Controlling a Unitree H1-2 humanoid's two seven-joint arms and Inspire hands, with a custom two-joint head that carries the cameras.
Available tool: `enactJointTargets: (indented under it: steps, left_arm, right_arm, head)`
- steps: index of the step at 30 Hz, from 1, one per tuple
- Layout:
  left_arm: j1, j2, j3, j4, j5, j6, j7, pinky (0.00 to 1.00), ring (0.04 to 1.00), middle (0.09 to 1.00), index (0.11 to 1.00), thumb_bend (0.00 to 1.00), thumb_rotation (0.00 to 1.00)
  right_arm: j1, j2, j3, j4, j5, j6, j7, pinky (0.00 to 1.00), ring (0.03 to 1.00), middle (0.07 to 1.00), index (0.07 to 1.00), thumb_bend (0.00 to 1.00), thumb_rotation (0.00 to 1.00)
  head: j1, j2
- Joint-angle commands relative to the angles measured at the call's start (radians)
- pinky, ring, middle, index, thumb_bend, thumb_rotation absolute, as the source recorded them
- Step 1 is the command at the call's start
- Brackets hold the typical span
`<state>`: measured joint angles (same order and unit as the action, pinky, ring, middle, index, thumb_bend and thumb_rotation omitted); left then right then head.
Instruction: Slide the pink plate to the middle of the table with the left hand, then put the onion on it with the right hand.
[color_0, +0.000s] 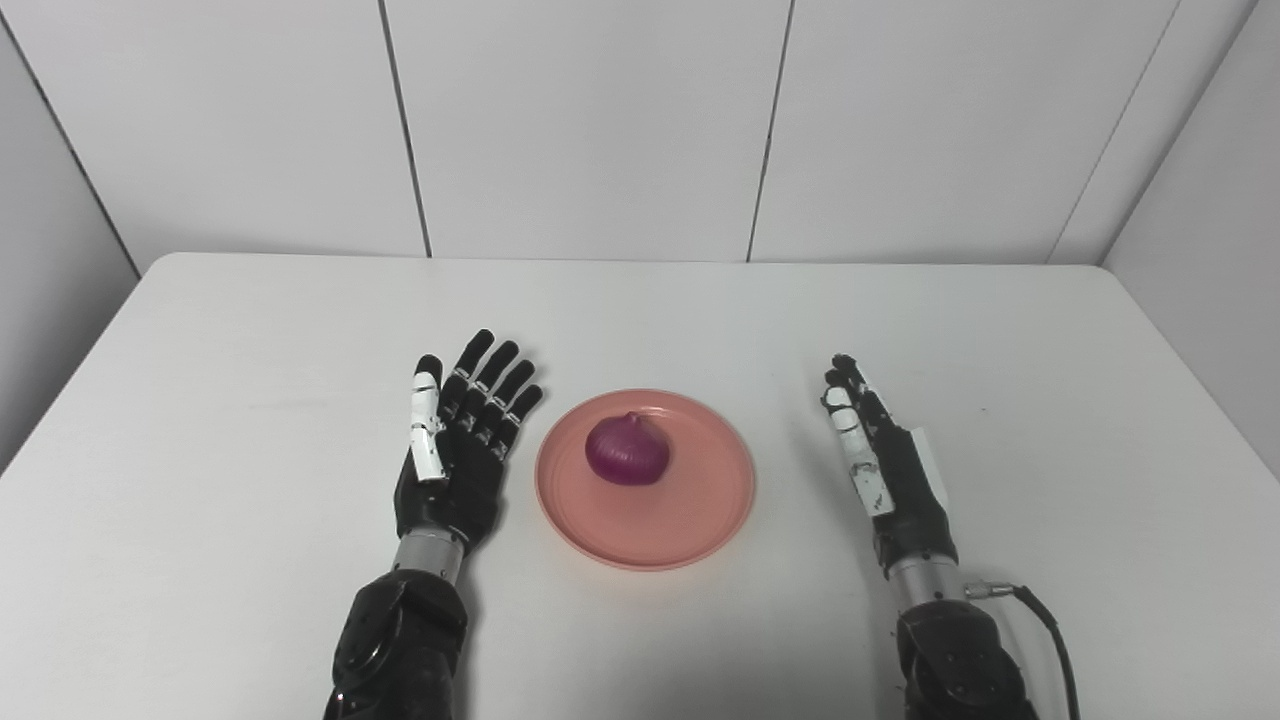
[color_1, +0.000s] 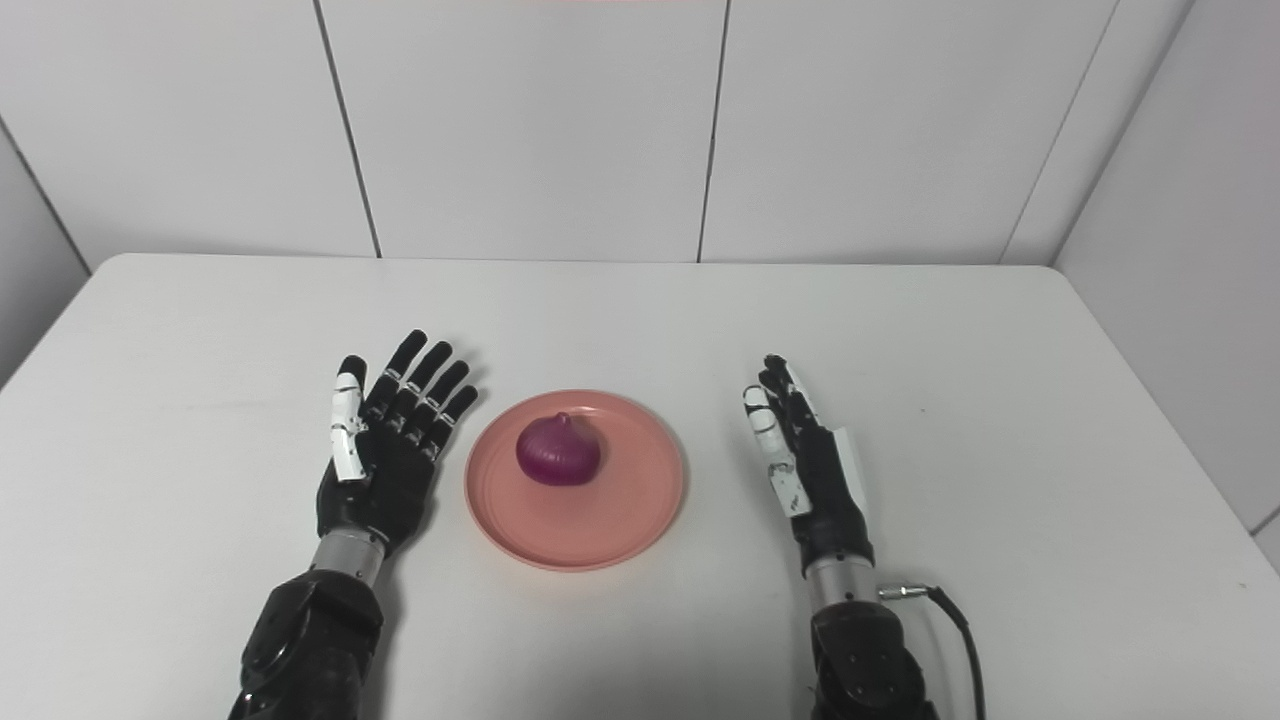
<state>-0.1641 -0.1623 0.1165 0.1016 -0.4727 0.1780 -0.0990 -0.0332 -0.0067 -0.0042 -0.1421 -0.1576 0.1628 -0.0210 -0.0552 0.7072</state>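
We observed the pink plate (color_0: 645, 480) lying flat near the middle of the white table (color_0: 250, 380), slightly toward the near edge. The purple onion (color_0: 627, 450) sat on the plate, upright with its tip pointing up, resting a little toward the far left of the plate's centre and well inside the rim.

We found the left hand (color_0: 455, 450) just beside the left rim of the plate, not touching it. It was released: the fingers were extended and slightly spread, pointing toward the far side and angled a little to the right, with the palm facing up and nothing held. Its forearm entered from the near edge on the left.

We found the right hand (color_0: 885, 460) to the right of the plate, apart from it by a clear strip of bare table. It too was released and empty: the fingers were straight and close together, pointing toward the far side, with the hand turned on edge so that the thumb side faced the plate. A black cable (color_0: 1040, 625) left the wrist of the right arm and ran toward the near edge.

Behind the table we recorded a wall of white panels (color_0: 590, 120) with dark seams.
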Motion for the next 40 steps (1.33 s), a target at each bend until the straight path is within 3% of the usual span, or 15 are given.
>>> enactJointTargets:
  steps: [1, 9, 15, 23, 40]
  left_arm:
    - [0.007, 0.005, 0.001, 0.012, 0.013, 0.024, 0.016, 0.87, 0.868, 0.873, 0.858, 0.39, 1.0]
    - [0.008, 0.016, 0.001, 0.004, 0.015, 0.015, 0.01, 0.89, 0.878, 0.884, 0.868, 0.4, 1.0]
    - [0.008, 0.019, 0.004, 0.001, 0.011, 0.015, 0.006, 0.9, 0.887, 0.891, 0.874, 0.41, 1.0]
    - [0.011, 0.024, 0.005, -0.014, 0.011, 0.027, 0.009, 0.91, 0.894, 0.903, 0.889, 0.41, 1.0]
    - [0.016, 0.048, 0.001, -0.031, 0.007, 0.038, 0.008, 0.92, 0.907, 0.917, 0.906, 0.41, 1.0]
  right_arm:
    - [-0.024, 0.007, 0.001, -0.016, 0.01, -0.055, -0.011, 0.96, 0.909, 0.93, 0.943, 0.32, 1.0]
    - [-0.014, 0.017, 0.015, -0.004, 0.039, -0.044, -0.002, 0.99, 0.954, 0.983, 0.995, 0.3, 1.0]
    - [-0.002, 0.012, 0.026, -0.012, 0.062, -0.031, 0.012, 1.0, 0.998, 1.0, 1.0, 0.4, 1.0]
    - [0.004, 0.025, 0.027, -0.014, 0.093, -0.035, 0.009, 1.0, 1.0, 1.0, 1.0, 0.18, 1.0]
    - [0.011, 0.037, 0.036, -0.028, 0.088, -0.028, -0.002, 1.0, 1.0, 1.0, 1.0, 0.18, 1.0]
  head:
    - [0.002, -0.002]
    - [0.004, -0.008]
    - [0.005, -0.008]
    - [0.005, -0.006]
    - [-0.009, 0.003]
